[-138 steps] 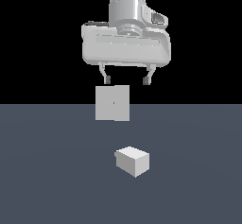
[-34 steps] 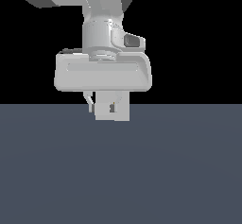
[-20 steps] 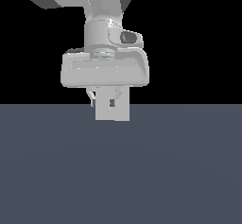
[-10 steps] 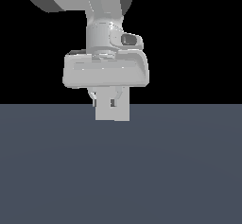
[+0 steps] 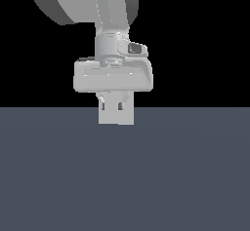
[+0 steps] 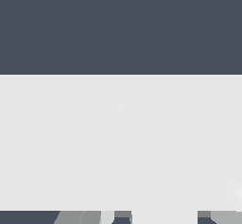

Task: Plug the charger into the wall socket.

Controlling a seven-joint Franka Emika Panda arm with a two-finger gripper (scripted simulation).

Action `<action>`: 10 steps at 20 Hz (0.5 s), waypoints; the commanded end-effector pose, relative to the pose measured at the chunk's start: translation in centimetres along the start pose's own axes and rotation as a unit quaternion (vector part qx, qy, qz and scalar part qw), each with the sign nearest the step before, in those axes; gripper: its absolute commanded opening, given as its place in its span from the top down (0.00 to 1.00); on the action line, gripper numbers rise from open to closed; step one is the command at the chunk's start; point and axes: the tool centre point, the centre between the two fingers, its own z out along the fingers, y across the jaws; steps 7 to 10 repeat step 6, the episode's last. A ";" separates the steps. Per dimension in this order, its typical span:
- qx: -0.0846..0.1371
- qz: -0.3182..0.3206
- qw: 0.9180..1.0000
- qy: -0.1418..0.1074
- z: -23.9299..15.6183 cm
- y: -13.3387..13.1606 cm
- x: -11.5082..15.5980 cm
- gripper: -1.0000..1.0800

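In the exterior view my gripper (image 5: pixel 112 107) hangs fingers down, right in front of the wall socket (image 5: pixel 116 118), a pale upright square panel whose upper part the hand covers. The fingers (image 5: pixel 102 106) stand close together, shut on the charger. There the charger blends with the panel behind it and I cannot make out its outline. In the wrist view a white block, the charger (image 6: pixel 164 217), shows at the frame's edge between grey finger parts. A broad pale surface, the wall socket (image 6: pixel 120 142), fills much of that view. Whether the charger touches the socket cannot be told.
A flat dark blue-grey floor (image 5: pixel 125 176) spreads around the socket in the exterior view, under a black background. The arm's thick grey link (image 5: pixel 73 1) rises above the hand.
The hand has shifted slightly toward the exterior view's right over the last second, staying in front of the socket. The fingers remain close together.
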 end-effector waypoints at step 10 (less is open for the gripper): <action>0.000 0.000 1.000 0.000 0.0 0.0 1.0 1.00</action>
